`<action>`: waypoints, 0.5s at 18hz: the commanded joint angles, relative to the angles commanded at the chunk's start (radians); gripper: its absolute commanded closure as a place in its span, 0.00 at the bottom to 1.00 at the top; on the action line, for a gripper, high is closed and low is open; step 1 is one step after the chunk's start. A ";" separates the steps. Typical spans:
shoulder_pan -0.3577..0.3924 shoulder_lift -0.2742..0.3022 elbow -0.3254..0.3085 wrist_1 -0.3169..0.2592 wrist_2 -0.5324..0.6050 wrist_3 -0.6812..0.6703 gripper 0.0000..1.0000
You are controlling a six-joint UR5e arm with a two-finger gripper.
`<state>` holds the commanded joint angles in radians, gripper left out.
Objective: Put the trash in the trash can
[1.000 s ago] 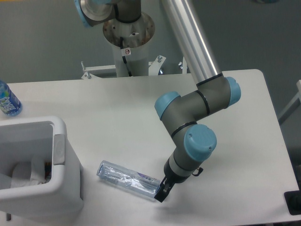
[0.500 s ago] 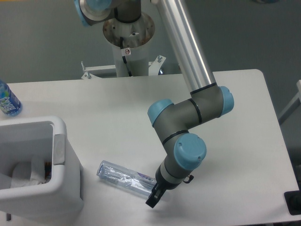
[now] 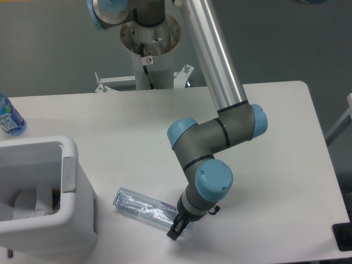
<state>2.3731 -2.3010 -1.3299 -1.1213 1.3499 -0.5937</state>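
The crushed clear plastic bottle (image 3: pixel 144 205) lies on its side on the white table, just right of the trash can (image 3: pixel 70 165). My gripper (image 3: pixel 176 226) is down at the bottle's right end. One dark finger (image 3: pixel 172 234) shows on the near side of the bottle; the other is hidden behind the bottle and wrist, so the jaws look spread across that end. The bottle rests on the table. A crumpled white paper wad (image 3: pixel 26 202) sits inside the trash can, a large white bin with a grey side panel at the lower left.
An uncrushed bottle with a bright blue label (image 3: pixel 8 118) stands at the table's far left edge, behind the bin. The arm's base column (image 3: pixel 149 52) rises at the back centre. The table's right edge runs near a dark object (image 3: pixel 344 236).
The arm's wrist and gripper have slid left and slightly down along the bottle's right end. The bottle has stayed where it lay.
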 joint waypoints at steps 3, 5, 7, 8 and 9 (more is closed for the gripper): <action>-0.009 0.005 -0.003 -0.003 0.000 0.003 0.19; -0.009 0.005 -0.005 -0.005 0.000 0.003 0.24; -0.011 0.006 -0.009 -0.005 0.000 0.005 0.26; -0.011 0.008 -0.011 -0.005 0.000 0.006 0.27; -0.011 0.008 -0.014 -0.005 0.000 0.006 0.28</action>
<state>2.3623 -2.2933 -1.3437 -1.1259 1.3499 -0.5875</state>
